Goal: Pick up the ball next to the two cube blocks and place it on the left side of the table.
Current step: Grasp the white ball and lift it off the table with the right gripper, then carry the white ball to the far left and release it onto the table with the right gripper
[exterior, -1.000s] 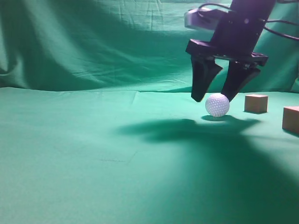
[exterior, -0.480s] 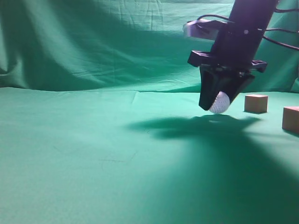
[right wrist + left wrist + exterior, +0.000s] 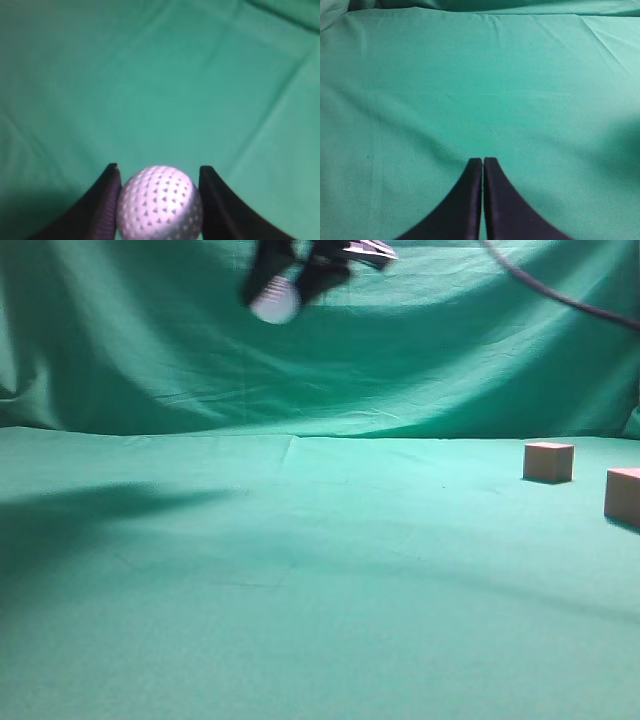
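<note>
Hanging high against the backdrop in the exterior view, the right gripper (image 3: 288, 282) clamps the ball (image 3: 274, 304), blurred, well above the table (image 3: 300, 570) and far from the two cube blocks (image 3: 549, 461). The left wrist view alone shows the left gripper (image 3: 483, 161), pressed together on nothing. The right wrist view shows the ball's (image 3: 160, 204) dimples between both fingers (image 3: 107, 200).

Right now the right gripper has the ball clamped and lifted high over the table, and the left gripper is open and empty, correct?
Not quite: the left gripper is shut, fingertips together, as the left wrist view shows. The rest holds: the right gripper clamps the ball, lifted high over the table.
</note>
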